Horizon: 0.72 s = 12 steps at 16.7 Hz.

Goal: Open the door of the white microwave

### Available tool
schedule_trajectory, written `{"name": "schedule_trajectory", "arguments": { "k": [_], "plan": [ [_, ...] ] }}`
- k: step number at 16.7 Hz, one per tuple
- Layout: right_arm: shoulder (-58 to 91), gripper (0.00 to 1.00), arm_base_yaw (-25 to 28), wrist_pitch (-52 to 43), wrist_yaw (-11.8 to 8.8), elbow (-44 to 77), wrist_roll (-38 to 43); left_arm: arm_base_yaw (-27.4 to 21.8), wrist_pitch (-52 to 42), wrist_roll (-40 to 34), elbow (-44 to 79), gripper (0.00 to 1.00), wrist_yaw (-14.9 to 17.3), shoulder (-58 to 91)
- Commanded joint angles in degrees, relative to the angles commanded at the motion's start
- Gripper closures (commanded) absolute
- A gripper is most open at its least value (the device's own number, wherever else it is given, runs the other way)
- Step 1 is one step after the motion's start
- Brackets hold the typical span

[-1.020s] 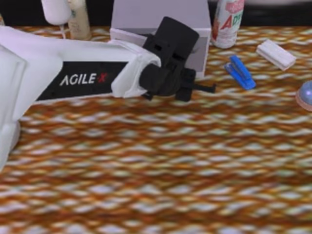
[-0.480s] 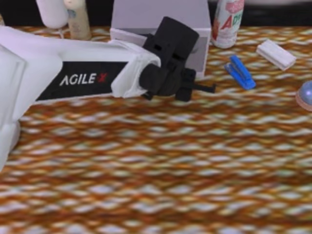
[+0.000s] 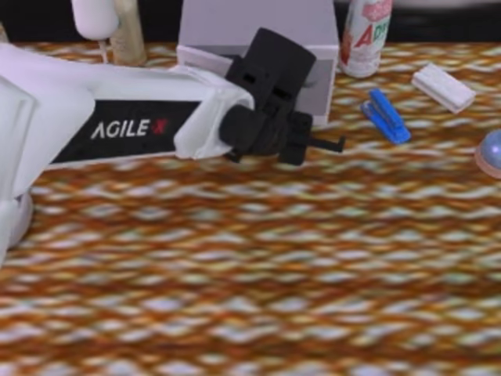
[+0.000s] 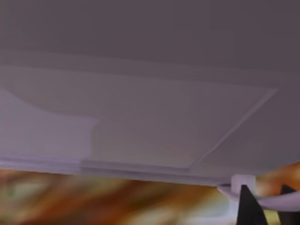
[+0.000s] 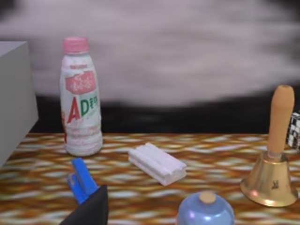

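We see the pale grey-white front of the boxy microwave (image 4: 150, 56) filling most of the frame, its flat door panel with the large grey window (image 4: 154, 126) very close. Below runs the blurred orange-brown patterned surface (image 4: 93, 201). Our left pincer (image 4: 262, 206) (two dark fingertips) sits at the slim white handle (image 4: 243, 185), one fingertip on each side.
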Motion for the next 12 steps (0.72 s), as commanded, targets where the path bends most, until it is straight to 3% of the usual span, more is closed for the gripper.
{"name": "schedule_trajectory", "arguments": {
  "k": [12],
  "plan": [
    [0.0,0.00,0.0,0.0,0.0,0.0,0.0,0.4,0.5,1.0,-1.0,1.00,0.5,-0.5]
  ]
}}
